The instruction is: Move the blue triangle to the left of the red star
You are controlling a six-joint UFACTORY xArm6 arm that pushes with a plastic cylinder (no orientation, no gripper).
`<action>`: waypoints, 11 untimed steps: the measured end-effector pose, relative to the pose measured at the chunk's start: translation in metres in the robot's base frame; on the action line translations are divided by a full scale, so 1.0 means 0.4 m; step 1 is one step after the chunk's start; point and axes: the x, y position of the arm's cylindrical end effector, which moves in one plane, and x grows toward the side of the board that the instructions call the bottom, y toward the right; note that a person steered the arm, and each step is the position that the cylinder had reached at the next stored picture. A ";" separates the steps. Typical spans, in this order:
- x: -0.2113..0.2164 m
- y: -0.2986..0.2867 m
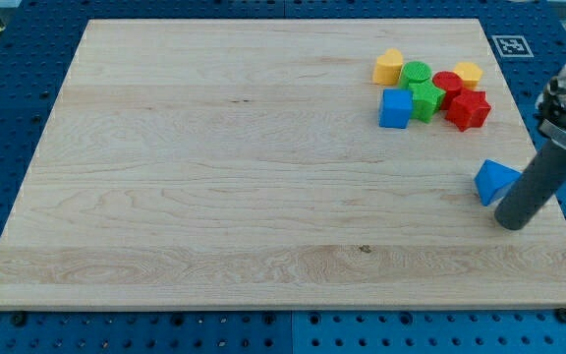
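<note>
The blue triangle (493,180) lies near the board's right edge, below the cluster of blocks. The red star (468,109) sits at the lower right of that cluster, up and slightly left of the triangle. My tip (512,221) rests on the board just below and right of the blue triangle, touching or almost touching its right side. The dark rod rises from it toward the view's upper right.
The cluster at the view's top right holds a blue cube (395,108), a green star (424,99), a green round block (417,72), a red round block (446,85), an orange-yellow block (389,67) and a yellow block (468,73). The board's right edge (558,211) is close to my tip.
</note>
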 end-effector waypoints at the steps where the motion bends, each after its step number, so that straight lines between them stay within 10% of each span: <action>1: -0.039 -0.020; 10: -0.261 -0.030; 11: -0.099 -0.102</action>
